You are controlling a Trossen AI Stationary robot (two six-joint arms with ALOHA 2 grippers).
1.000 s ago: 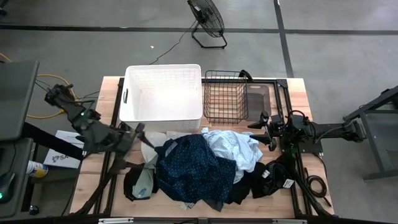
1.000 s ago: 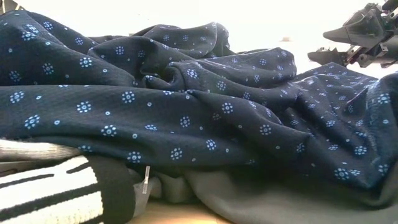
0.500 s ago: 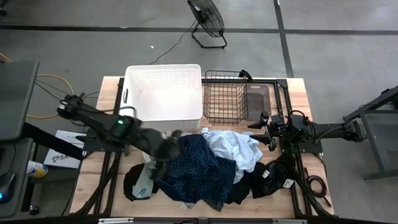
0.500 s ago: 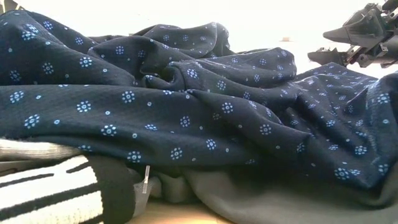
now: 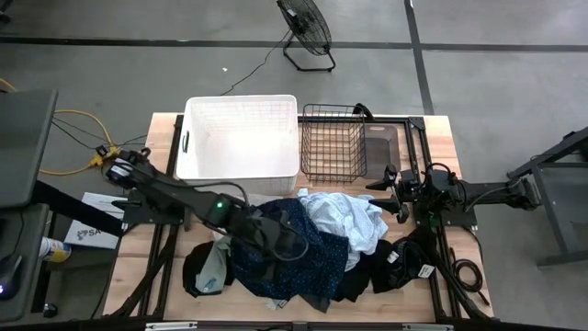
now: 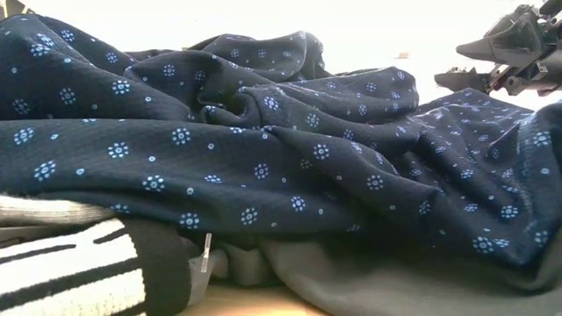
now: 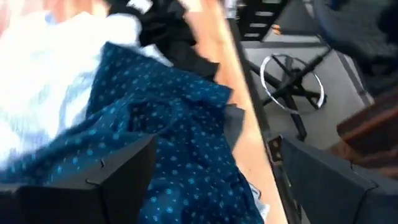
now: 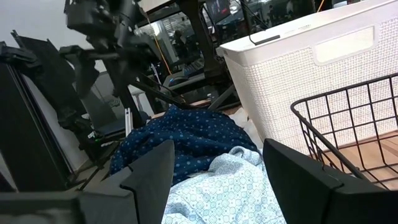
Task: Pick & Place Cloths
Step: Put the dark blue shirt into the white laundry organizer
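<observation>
The cloths lie heaped on the table's near half. On top is a dark navy patterned one (image 5: 276,262) (image 6: 263,158) (image 7: 155,124), resting on a light blue one (image 5: 347,216) (image 8: 230,186). Black ones (image 5: 386,262) and a greyish one (image 5: 209,267) lie at the heap's edges. My left gripper (image 5: 296,246) (image 7: 211,186) is open, slanting down well above the navy cloth. It does not touch the cloth. My right gripper (image 5: 388,184) (image 8: 217,180) (image 6: 492,57) waits open and level at the heap's right, above the light blue cloth.
A white plastic tub (image 5: 241,138) (image 8: 311,68) stands at the far side, with a black wire basket (image 5: 333,142) (image 8: 354,130) to its right. A striped cloth (image 6: 61,272) and a grey one (image 6: 378,281) lie at the heap's near foot. A floor fan (image 5: 305,28) stands beyond the table.
My left arm has swung from the table's left edge toward the right, out over the heap, and has sunk toward the navy cloth while rolling its wrist. Its fingers have stayed open. The cloths and my right arm have kept still.
</observation>
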